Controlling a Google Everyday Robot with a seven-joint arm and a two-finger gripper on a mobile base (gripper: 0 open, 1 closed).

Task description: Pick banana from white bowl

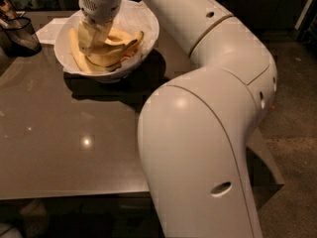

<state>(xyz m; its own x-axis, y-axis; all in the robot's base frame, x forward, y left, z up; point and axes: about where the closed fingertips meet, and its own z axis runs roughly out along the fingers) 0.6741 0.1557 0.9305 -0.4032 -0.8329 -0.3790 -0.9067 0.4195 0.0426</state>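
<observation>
So your gripper [93, 37] is down inside the white bowl [148, 31], far left of the scene, sitting right on top of the bananas [116, 56]. Honestly, you can't tell from this angle whether it's clamped on one or just resting open against them, because the pale tip blends into the yellow fruit.

The bananas are all in the bowl. One long one curves along the left inner wall, and the rest are piled in the middle and lean toward the right. You can see the crinkled paper lining [133, 14] showing above them on the far side.

Just above the gripper is the round wrist [100, 1] with a little perforated patch on it. From there your arm [213, 108] runs right and toward the near side, and it's big enough to fill most of the right half of the view.

The bowl sits on a glossy grey-brown table [59, 133] and throws a dark shadow on its near side. A dark mesh holder [20, 33] stands at the far left edge, apart from the bowl, with a white sheet of paper [49, 29] lying flat between the two. There's speckled floor [292, 108] off to the right.
</observation>
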